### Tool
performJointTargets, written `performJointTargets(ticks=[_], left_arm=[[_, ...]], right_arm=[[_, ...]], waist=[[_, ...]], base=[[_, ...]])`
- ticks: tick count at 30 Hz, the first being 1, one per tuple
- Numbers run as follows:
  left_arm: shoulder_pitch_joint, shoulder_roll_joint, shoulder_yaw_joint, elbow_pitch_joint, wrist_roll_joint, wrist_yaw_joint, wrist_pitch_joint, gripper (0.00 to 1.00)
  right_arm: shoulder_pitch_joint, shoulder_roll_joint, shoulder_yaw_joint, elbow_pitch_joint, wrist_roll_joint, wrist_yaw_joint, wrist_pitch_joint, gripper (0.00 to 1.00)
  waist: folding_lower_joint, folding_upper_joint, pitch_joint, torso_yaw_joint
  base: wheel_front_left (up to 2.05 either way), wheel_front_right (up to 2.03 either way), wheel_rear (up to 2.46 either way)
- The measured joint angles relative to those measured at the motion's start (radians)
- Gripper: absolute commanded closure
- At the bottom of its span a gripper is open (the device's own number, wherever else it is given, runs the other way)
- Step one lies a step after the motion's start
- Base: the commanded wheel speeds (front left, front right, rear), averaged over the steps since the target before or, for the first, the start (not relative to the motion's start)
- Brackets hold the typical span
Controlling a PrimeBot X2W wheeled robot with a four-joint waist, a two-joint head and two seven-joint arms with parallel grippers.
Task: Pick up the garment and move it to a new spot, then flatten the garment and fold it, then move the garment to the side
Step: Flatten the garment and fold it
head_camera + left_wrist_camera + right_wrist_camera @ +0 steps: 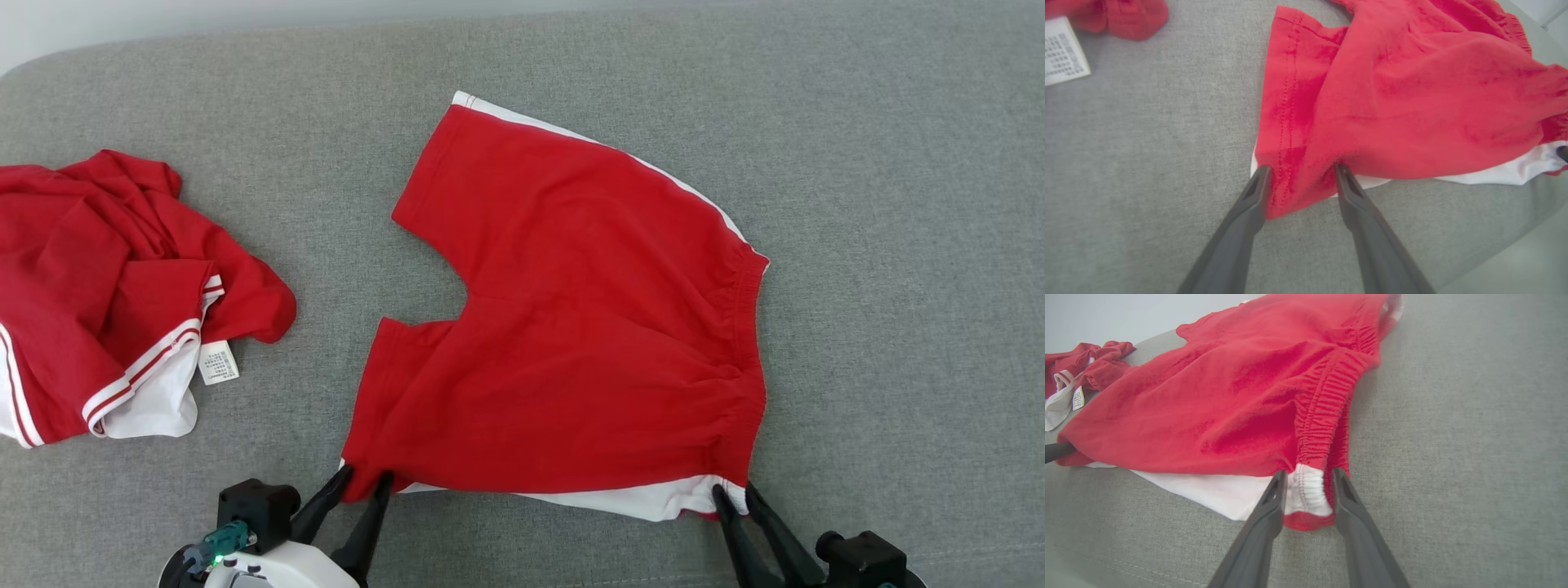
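Red shorts with white side panels lie spread flat in the middle of a grey upholstered surface, waistband toward the right. The left end effector stands wide, straddling the near leg-hem corner. The right end effector sits narrower around the near waistband corner; I cannot tell whether it pinches. A crumpled red garment lies well apart at the left.

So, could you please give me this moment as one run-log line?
shorts: spread on grey surface | left pincer: open, astride hem corner | right pincer: astride waistband corner, grip unclear
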State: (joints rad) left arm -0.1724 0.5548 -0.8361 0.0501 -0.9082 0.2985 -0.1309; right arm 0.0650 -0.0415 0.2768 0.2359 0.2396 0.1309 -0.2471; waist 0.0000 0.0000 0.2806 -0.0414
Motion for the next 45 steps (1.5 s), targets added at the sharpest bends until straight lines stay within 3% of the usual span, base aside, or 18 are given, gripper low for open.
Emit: performJointTargets(ticks=[10,19,27,38,40,45], left_arm=[[0.0,0.008,0.026,-0.021,-0.007,0.002,-0.015,1.0],[-0.036,0.072,0.08,-0.133,0.022,0.055,-0.037,1.0],[-0.187,0.098,0.102,-0.164,0.076,0.055,-0.006,1.0],[-0.533,0.012,0.081,0.008,0.117,-0.082,0.078,1.0],[-0.63,-0.009,0.081,0.073,0.115,-0.136,0.104,1.0],[-0.754,-0.028,0.083,0.197,0.093,-0.222,0.157,1.0]], right_arm=[[-0.003,-0.007,0.016,-0.057,0.048,0.0,0.0,1.0],[0.006,-0.033,0.024,-0.188,0.277,0.0,0.0,1.0],[-0.093,-0.056,0.024,-0.249,0.428,0.0,0.0,1.0],[-0.412,-0.04,0.04,-0.136,0.514,0.0,-0.001,1.0],[-0.489,-0.026,0.041,-0.093,0.523,0.0,-0.001,1.0],[-0.575,-0.018,0.057,-0.017,0.567,0.0,-0.001,1.0]], waist=[[0.0,0.0,0.007,-0.003],[0.0,0.0,0.012,-0.012],[0.0,0.0,0.035,-0.024],[0.0,0.0,0.113,-0.071],[0.0,0.0,0.141,-0.089],[0.0,0.0,0.18,-0.13]], base=[[0.0,0.0,0.0],[0.0,0.0,0.0],[0.0,0.0,0.0],[0.0,0.0,0.0],[0.0,0.0,0.0],[0.0,0.0,0.0]])
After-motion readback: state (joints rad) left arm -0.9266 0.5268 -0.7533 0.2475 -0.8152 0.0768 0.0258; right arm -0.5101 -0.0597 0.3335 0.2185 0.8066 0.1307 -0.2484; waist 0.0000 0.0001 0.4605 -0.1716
